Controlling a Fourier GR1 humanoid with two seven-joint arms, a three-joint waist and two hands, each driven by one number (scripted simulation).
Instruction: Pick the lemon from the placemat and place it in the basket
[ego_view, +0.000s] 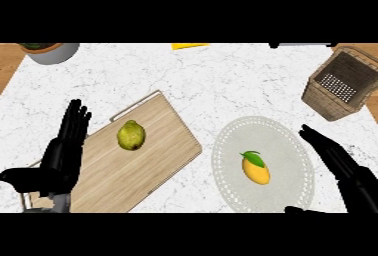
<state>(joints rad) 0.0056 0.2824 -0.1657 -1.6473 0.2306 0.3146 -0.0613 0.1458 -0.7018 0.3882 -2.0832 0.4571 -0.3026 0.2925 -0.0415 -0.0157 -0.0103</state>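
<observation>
The lemon (255, 169) lay on the placemat (235, 136), well apart from the basket (341, 83), with the right hand (334, 156) straight-fingered beside it for approach and the left hand (65, 145) resting flat, holding nothing.

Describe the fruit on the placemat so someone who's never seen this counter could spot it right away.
Find the round pale placemat by the right hand. The lemon lies on it: orange-yellow, with a green leaf. The other fruit is dull green, on the wooden board.

A green pear (131, 135) lies on a wooden cutting board (159, 165)
</observation>
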